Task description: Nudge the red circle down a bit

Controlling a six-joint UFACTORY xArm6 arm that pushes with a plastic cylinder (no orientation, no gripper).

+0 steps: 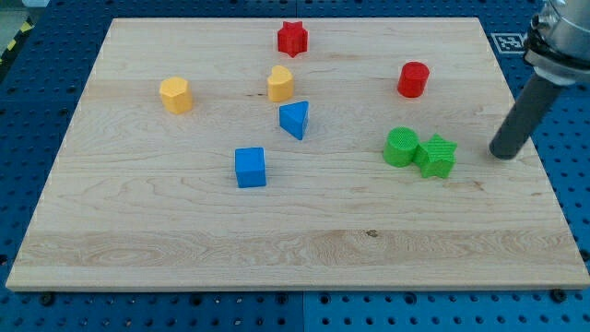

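Note:
The red circle point(413, 79) stands on the wooden board point(295, 231) at the view's upper right. My tip point(502, 154) rests on the board near its right edge, to the right of and below the red circle, well apart from it. The rod leans up toward the view's top right corner. A green circle point(401, 147) and a green star-like block point(438, 156) sit touching each other just left of my tip, below the red circle.
A red star point(291, 38) is at the top middle. A yellow hexagon point(175, 95) is at the left, a yellow block point(280, 84) near the centre, a blue triangle point(294, 120) below it, and a blue cube point(250, 167) lower left.

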